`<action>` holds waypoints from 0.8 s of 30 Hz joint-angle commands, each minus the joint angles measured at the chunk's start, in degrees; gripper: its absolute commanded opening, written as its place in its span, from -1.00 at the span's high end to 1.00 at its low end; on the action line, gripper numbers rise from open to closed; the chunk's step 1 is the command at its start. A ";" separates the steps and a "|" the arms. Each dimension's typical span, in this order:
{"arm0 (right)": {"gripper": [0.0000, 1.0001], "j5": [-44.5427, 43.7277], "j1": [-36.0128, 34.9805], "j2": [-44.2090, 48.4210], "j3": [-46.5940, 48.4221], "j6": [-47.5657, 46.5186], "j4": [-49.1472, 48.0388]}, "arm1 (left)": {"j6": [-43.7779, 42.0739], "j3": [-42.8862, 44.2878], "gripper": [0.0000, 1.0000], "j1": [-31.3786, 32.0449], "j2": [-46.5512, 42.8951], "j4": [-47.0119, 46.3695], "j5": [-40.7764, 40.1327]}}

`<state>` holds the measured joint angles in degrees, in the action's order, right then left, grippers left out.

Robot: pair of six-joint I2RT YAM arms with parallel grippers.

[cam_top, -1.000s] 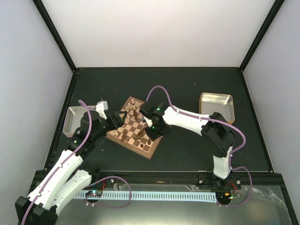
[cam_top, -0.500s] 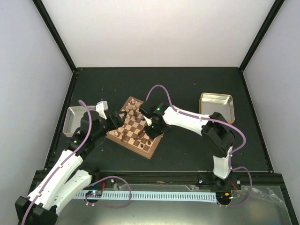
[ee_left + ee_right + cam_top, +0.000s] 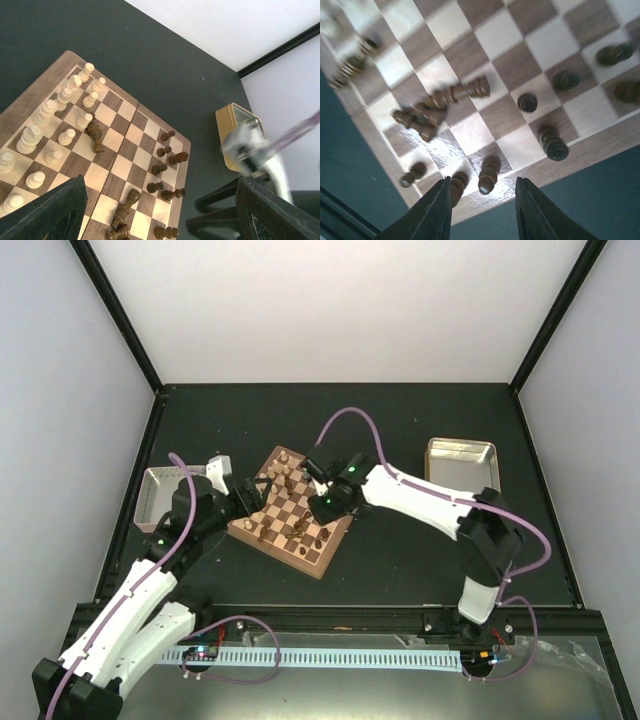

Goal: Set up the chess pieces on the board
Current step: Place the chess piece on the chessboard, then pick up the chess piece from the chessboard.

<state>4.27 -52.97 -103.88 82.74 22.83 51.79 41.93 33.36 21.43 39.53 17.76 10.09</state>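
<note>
The board [image 3: 290,512] lies skewed in the middle of the table. In the left wrist view, cream chess pieces [image 3: 55,112] stand in two rows on its left side and dark ones [image 3: 165,160] stand near its right edge. One dark piece lies by the cream rows and several more [image 3: 122,210] lie near the front. My left gripper [image 3: 160,220] hangs wide open above the board's left corner. My right gripper [image 3: 482,212] is open over the board's edge. A dark piece [image 3: 489,175] stands just beyond its tips, with another [image 3: 457,184] by the left finger.
A metal tray [image 3: 160,490] sits left of the board behind my left arm and a second tray [image 3: 462,462] at the right. A heap of toppled dark pieces [image 3: 435,107] lies a few squares in from the board's edge.
My right gripper has opened, leaving a dark piece standing at the board's edge, and the right arm's elbow has swung to the right. The left arm has not moved.
</note>
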 commanded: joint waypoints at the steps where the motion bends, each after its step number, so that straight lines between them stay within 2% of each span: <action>1: 0.25 -4.19 0.96 7.31 -2.35 4.87 -6.23 | -3.07 0.71 -0.66 -0.38 1.56 -0.50 4.63; 6: 0.24 -5.21 3.57 13.22 -9.04 9.31 -12.63 | -6.96 3.39 -0.59 0.62 7.66 1.37 11.90; 10: 0.25 -4.68 5.41 16.05 -12.79 10.61 -15.33 | -8.21 5.60 -0.33 4.35 14.67 2.49 12.83; 17: 0.26 -2.63 7.32 17.28 -16.78 10.93 -17.76 | -12.65 16.94 0.08 13.39 29.82 12.83 2.86; 24: 0.27 -1.80 9.21 19.34 -20.32 11.22 -19.85 | -19.33 28.28 0.11 16.56 44.56 23.83 -0.95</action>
<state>2.02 -44.99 -87.33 63.94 33.36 34.81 28.05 56.36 36.75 78.54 32.16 12.91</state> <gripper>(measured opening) 0.367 0.443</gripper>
